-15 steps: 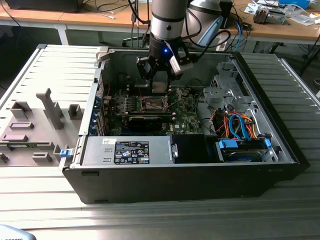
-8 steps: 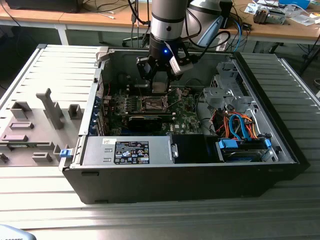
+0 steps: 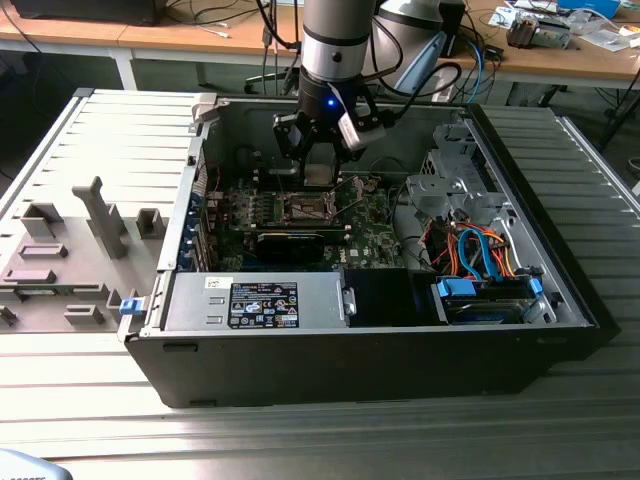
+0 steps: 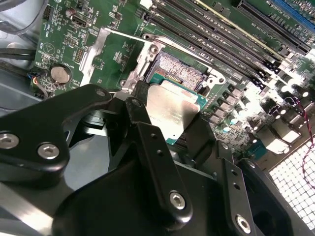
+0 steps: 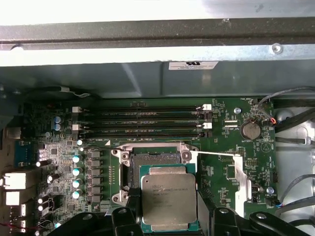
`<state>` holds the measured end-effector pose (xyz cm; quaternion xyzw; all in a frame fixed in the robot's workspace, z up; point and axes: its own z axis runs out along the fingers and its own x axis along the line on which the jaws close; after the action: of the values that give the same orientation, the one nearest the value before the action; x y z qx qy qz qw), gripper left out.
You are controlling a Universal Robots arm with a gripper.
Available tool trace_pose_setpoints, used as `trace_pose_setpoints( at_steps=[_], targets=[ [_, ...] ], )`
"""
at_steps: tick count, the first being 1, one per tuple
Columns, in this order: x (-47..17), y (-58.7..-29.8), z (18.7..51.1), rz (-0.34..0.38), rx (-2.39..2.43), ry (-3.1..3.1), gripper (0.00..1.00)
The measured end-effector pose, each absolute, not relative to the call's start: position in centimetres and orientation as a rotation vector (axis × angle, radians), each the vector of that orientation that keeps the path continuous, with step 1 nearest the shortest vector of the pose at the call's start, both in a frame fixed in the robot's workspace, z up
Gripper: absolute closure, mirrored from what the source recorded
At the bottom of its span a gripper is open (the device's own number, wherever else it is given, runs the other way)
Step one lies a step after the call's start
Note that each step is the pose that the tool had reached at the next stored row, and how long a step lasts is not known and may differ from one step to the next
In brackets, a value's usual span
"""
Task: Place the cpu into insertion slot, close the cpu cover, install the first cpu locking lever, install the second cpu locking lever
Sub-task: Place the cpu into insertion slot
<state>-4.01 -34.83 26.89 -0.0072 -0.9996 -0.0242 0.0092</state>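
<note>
Jaws pinching the cpu [image 4: 172, 110] by two edges, upper centre of the exterior view, cpu partly over the bare slot [image 5: 153, 158], not seated, green board [image 5: 221, 142] around, open case [image 3: 400, 360] on grey bench [image 3: 590, 170]

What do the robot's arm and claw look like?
The arm is a round silver-grey cylinder with a black band and a small blue light at its wrist. The gripper is matte black, built of jointed bars with silver screw heads.

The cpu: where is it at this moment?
In both wrist views the cpu is held in the gripper, at the edge of the open insertion slot, not yet seated in it.
</note>
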Motion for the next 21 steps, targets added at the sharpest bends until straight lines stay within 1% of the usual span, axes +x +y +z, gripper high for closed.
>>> trace_pose_setpoints(
  at_steps=[21],
  targets=[
    [-4.01,-34.83,26.84,-0.076,-0.089,-3.122,0.45]
  ],
)
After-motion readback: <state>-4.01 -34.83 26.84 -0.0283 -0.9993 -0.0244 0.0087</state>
